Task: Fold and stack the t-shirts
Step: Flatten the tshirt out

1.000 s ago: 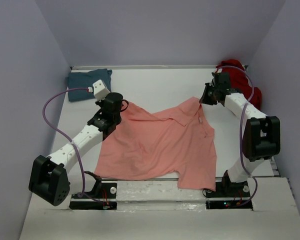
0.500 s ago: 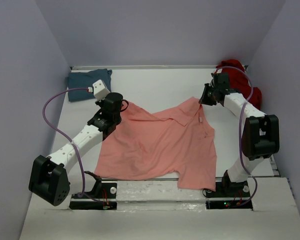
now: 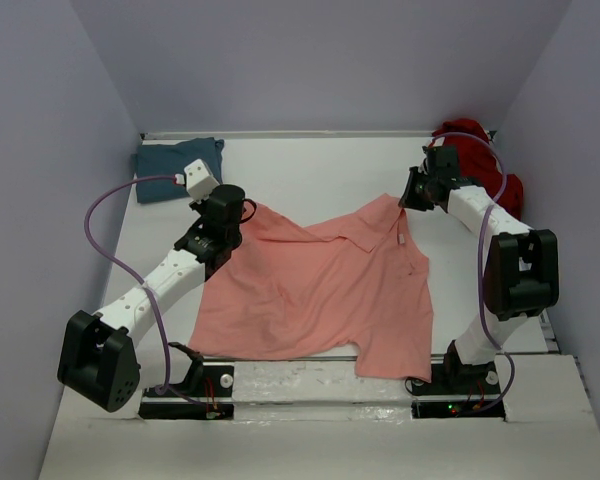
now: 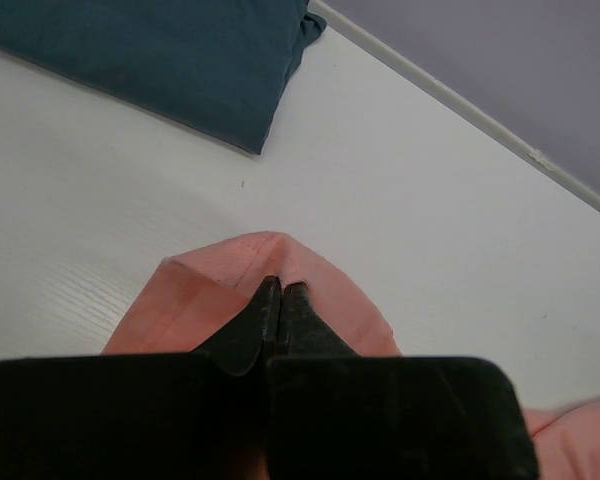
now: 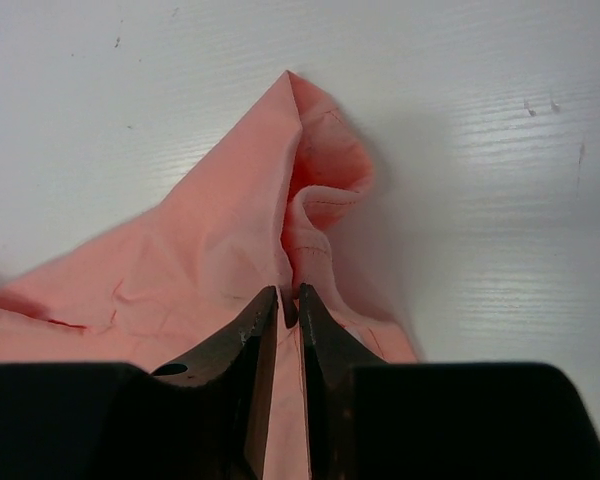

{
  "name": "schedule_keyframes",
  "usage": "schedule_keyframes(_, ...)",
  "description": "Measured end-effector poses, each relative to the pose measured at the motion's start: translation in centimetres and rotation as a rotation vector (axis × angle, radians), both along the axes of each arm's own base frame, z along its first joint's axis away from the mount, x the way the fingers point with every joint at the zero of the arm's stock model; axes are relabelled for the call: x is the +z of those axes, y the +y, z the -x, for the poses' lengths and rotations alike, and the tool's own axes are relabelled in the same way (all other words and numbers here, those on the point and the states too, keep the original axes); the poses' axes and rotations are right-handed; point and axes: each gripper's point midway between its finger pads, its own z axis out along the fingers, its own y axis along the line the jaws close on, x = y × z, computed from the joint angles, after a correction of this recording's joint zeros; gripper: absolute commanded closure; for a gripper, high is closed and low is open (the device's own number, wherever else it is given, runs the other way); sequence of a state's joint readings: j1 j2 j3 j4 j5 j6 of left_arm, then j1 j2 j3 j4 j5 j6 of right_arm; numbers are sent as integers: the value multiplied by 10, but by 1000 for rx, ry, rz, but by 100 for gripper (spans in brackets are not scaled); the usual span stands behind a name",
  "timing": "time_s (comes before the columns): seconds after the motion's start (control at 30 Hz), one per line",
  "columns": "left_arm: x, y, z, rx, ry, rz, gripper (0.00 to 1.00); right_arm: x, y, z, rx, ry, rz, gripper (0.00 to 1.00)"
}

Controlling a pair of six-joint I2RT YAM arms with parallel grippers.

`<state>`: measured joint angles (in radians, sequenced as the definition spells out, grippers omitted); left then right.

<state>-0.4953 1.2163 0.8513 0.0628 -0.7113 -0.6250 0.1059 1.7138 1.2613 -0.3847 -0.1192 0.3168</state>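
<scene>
teal shirt (image 3: 177, 168): folded flat in the far left corner of the table (image 3: 320, 165), well apart from the pink one, nothing touching it.
left arm (image 3: 155, 285): reaches from the near left base diagonally toward the shirt's far left corner.
left gripper (image 4: 282, 297): clenched, tips pressed together on the far left edge of the salmon-pink shirt (image 3: 320, 290); a small peak of cloth sticks out past the tips and is held up above the table.
salmon-pink shirt: spread open in the middle of the table between the two arms, wrinkled, not folded; collar faces the right side; bottom hem is on the left; one side reaches the near edge, and a sleeve hangs over it on the right.
right gripper (image 5: 290, 300): tips almost together, grasping a ridge of pink cloth at the shirt's far right corner; the cloth beyond the tips is bunched into a curled fold.
right arm (image 3: 515, 270): rises from the near right base and bends left toward the shirt's corner.
dark red shirt (image 3: 480, 160): crumpled heap in the far right corner, behind the right arm, partly hidden by it.
</scene>
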Motion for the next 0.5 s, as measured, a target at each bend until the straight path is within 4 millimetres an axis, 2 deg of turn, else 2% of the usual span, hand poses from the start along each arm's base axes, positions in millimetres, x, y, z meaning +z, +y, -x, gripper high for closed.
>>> schedule_keyframes(0.5,-2,-1,-1,-1,5,-2,100,7,-1,-4,0,-15,10,80)
